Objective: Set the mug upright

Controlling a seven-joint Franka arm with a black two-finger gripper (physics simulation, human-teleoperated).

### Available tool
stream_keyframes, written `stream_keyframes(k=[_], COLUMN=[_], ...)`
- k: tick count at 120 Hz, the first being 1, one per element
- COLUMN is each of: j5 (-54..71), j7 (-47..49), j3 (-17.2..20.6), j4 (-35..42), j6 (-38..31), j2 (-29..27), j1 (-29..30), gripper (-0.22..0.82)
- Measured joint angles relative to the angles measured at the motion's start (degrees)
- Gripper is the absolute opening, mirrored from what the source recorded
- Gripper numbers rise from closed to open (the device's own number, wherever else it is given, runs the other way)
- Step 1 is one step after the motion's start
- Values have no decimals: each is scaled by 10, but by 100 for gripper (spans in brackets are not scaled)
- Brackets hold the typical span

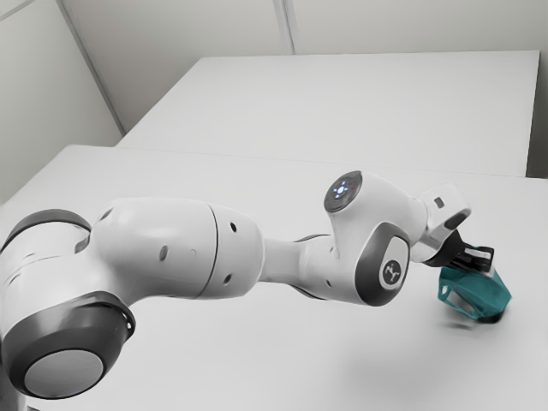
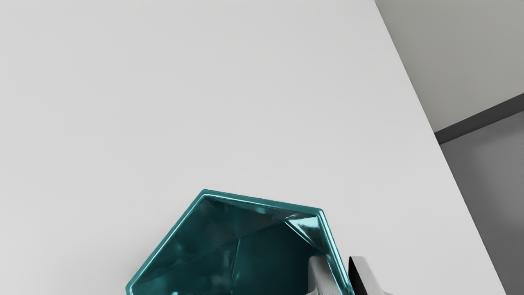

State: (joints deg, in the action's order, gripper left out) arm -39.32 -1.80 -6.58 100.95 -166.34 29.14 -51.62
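The teal, faceted mug [image 1: 481, 294] is tilted at the exterior view's right, held by the gripper [image 1: 481, 262] at its upper side. An angular handle juts toward the exterior view's left, with a faint shadow on the table below. From the wrist camera, the mug [image 2: 235, 200] shows its open mouth and dark inside. The gripper [image 2: 340, 273] is shut on the mug's wall, one finger inside the mouth and the other outside. The mug's base is hidden in the wrist view.
The white table [image 1: 360, 360] spreads beneath the arm, and a second white surface [image 1: 360, 107] stands behind it. Pale walls rise beyond. In the wrist view the table's straight edge [image 2: 434, 132] runs past the mug's outer-finger side, with grey floor beyond it.
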Motion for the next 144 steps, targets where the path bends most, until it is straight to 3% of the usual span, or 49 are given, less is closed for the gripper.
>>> stream_keyframes(k=[20,41,62,73,95,108,144], j5=[1,5,128,213,338,376,409], j7=[5,9,21,34,56,64,81], j3=[-2,-20,-30,-30,-44,-61,-64], j4=[1,39,68,71,69,65,60], j6=[1,30,162,247,357,388,421], j2=[-6,-63,-152,-173,-168,-158,-123], j1=[0,14,133,205,309,329,345], gripper=[-16,-18,-18,-18,-18,-18,-18])
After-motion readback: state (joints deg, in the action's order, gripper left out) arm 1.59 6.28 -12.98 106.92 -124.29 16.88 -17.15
